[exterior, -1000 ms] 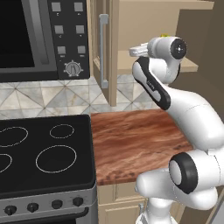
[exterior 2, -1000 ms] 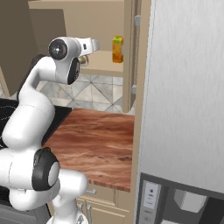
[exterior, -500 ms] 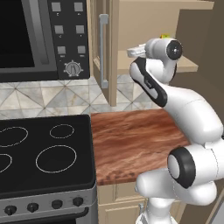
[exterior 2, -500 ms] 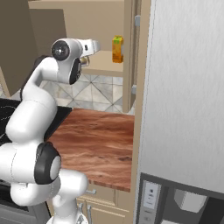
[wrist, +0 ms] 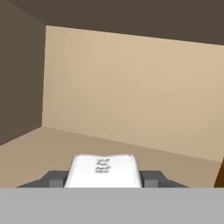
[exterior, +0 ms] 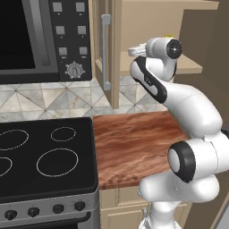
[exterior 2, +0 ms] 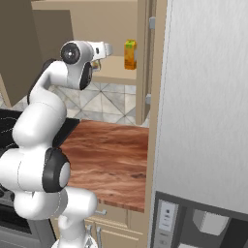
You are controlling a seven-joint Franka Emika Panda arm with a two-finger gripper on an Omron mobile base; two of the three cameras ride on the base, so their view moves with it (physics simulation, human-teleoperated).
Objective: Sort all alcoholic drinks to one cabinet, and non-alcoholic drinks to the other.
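- Since a second ago the arm has barely changed pose: the wrist has crept a little further toward the open cabinet [exterior 2: 97, 29], and the base has stayed put.
- Nearest the hand camera, the gripper [wrist: 104, 179] holds a white-cream carton [wrist: 104, 169] between its fingers, the dark tips flanking it on either side; it looks clamped on the carton.
- Just beyond, the pale shelf [wrist: 39, 148] lies bare to the back wall, so there is open room ahead to set the carton down.
- To the hand's right the orange-yellow carton [exterior 2: 129, 54] already stands upright on that shelf, near the door edge [exterior 2: 141, 58]; keep clear of it.
- By my reckoning one carton is placed and the second nearly so; no bottles are in sight here, so the alcoholic half looks undone.
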